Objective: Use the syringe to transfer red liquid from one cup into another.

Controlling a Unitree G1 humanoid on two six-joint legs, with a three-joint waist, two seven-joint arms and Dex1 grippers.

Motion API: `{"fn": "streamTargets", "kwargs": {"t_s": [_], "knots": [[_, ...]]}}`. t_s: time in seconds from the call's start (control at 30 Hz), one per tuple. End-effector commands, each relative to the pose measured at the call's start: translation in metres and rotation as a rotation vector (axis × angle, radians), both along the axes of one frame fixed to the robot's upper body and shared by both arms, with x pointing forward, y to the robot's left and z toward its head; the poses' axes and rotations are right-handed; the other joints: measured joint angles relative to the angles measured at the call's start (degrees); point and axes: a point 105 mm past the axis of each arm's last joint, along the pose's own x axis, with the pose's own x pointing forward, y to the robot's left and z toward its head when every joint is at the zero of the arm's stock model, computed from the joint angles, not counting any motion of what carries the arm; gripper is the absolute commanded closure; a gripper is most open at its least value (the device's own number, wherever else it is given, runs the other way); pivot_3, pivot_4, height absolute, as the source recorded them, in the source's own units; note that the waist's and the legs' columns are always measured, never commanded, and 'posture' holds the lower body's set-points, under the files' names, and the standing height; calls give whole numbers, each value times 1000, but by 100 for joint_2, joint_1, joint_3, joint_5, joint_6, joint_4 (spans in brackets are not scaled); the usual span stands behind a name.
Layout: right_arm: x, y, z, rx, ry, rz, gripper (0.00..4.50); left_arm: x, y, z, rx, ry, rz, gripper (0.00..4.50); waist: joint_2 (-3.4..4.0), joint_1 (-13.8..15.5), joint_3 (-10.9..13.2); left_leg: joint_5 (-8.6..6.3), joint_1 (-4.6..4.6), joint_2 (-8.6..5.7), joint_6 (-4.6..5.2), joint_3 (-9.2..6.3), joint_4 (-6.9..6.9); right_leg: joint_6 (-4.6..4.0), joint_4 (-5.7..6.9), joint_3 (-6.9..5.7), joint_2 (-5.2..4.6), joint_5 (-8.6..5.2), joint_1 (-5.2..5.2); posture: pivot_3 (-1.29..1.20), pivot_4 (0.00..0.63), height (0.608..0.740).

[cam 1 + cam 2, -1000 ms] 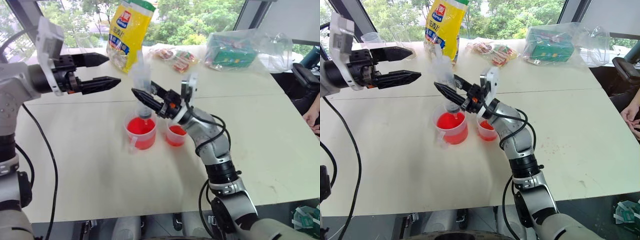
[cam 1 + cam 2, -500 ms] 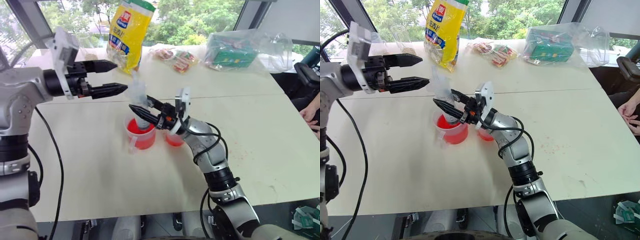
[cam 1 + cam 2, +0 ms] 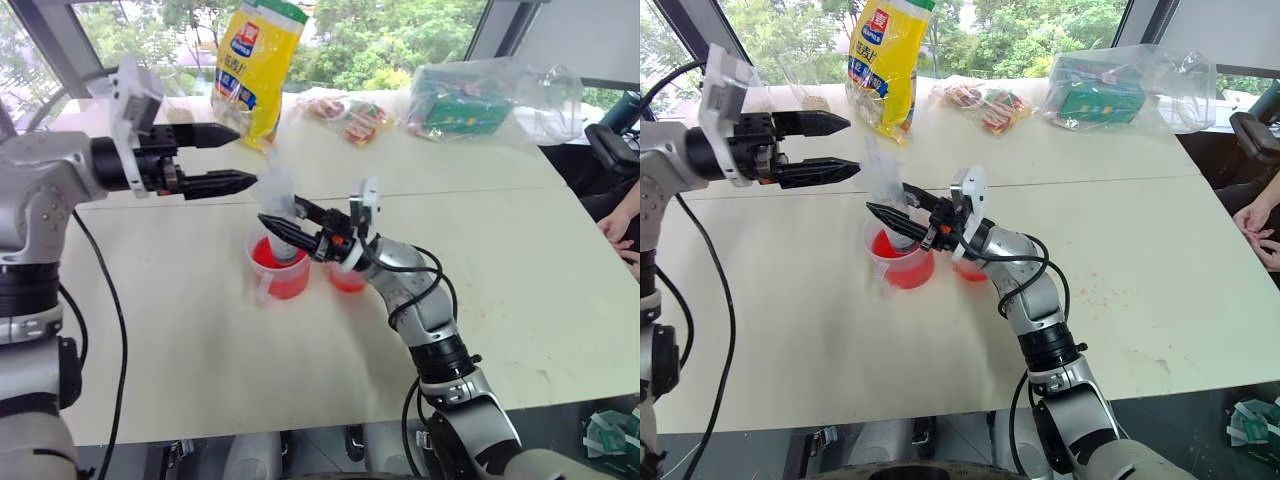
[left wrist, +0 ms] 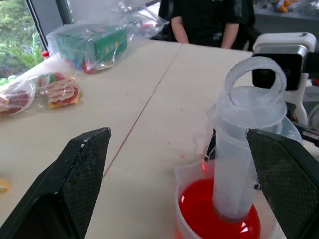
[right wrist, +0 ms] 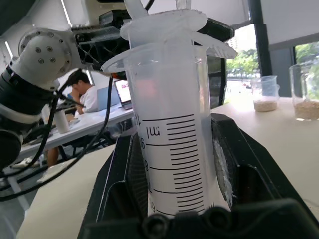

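Your right gripper (image 3: 283, 222) is clamped on the syringe (image 3: 279, 205), its two black fingers pinching the clear barrel from either side; in the right wrist view the printed graduations sit squarely between the pads. The syringe stands upright with its lower end down inside the larger handled beaker (image 3: 277, 268), and in the left wrist view its tip dips into the red liquid (image 4: 219, 225) there. The plunger's ring handle (image 4: 255, 73) sticks up at the top, free of any contact.

Just beside the beaker, on the side of your right arm, sits the smaller cup (image 3: 348, 279), also holding some red liquid. Both containers rest on the pale table (image 3: 200, 340), close together; whether they touch you cannot tell from here.

Your left gripper (image 3: 244, 158) hangs above and to the left of the syringe with its fingers spread wide and nothing between them, pointing toward the plunger top without touching it.

Farther back on the table you have a yellow bag (image 3: 259, 65) standing upright, a small snack packet (image 3: 352, 116), and a green box inside a clear plastic bag (image 3: 470, 98). A person's hand (image 3: 620, 232) shows at the right edge.
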Motion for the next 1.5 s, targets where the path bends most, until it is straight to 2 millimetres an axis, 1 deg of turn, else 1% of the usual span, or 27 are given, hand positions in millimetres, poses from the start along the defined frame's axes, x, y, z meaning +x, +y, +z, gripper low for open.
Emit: {"fn": "streamTargets", "kwargs": {"t_s": [0.03, 0.2, 0.4, 0.63, 0.83, 0.93, 1.1, 1.23, 1.33, 1.43, 1.5], "knots": [[0, 2, 9, 9, -25, 10, 3095, -11, 7, 13, 18, -53, -10, 0, 0, 2, 0, 0, 0, 0, 0, 0, 0, 0, 0, 0, 0, 0, 0, 0, 150, 740], [2, 1, 9, 1, -23, 5, 3095, -12, 11, 17, 13, -58, -11, 0, 0, 30, 0, 0, 0, -1, 0, -1, 1, 0, -1, 0, -1, 0, 2, 0, 150, 740], [1, 2, 6, -11, -18, 5, 3095, -10, 8, 23, -28, -61, -21, 0, 0, 15, 0, 1, 0, -1, -1, -1, 0, 0, 0, 0, 0, 0, 1, 0, 150, 740], [0, 3, 6, -19, -20, 11, 3095, -6, 8, 26, -39, -67, -13, 0, 0, 13, 0, 1, 0, -1, -1, -1, 1, 0, 0, 0, 1, 0, 1, 0, 150, 740], [-1, 4, 7, -26, -28, 20, 3095, 8, -10, 15, -67, -63, -36, 0, -2, 24, -1, 1, 3, -2, -1, -2, 2, 0, 1, -1, 0, 0, 7, 0, 150, 740], [-2, 4, 8, -29, -32, 25, 3095, 11, -21, 8, -69, -54, -73, 0, -2, 22, -1, 2, 3, -2, -2, -2, 2, 0, 1, -1, 1, 0, 6, 0, 150, 740], [-2, 5, 9, -31, -36, 28, 3095, 14, -32, 9, -97, -52, -104, 0, -2, 12, -1, 2, 4, -2, -2, -1, 2, 0, 3, 0, 2, 0, 6, 0, 150, 740], [-2, 6, 10, -32, -39, 31, 3095, 11, -41, 9, -122, -33, -147, 0, -2, 15, -1, 2, 3, -1, -3, -2, 2, 0, 2, -1, 2, 0, 6, 0, 150, 740], [-2, 6, 11, -30, -39, 32, 3095, 10, -44, 7, -131, -14, -161, 859, -2, 15, -1, 2, 3, -1, -3, -2, 2, 0, 2, -1, 1, 0, 6, 0, 150, 740], [-2, 7, 11, -30, -35, 37, 3095, 9, -45, 5, -135, -3, -168, 2483, -2, 14, -1, 2, 3, -1, -3, -3, 2, 0, 2, 0, 1, 0, 6, 0, 150, 740], [-2, 8, 11, -31, -29, 42, 3095, 8, -46, 6, -144, 3, -175, 3437, -2, 14, -1, 2, 3, -1, -3, -3, 2, 0, 2, 0, 1, 0, 6, 0, 150, 740]]}}
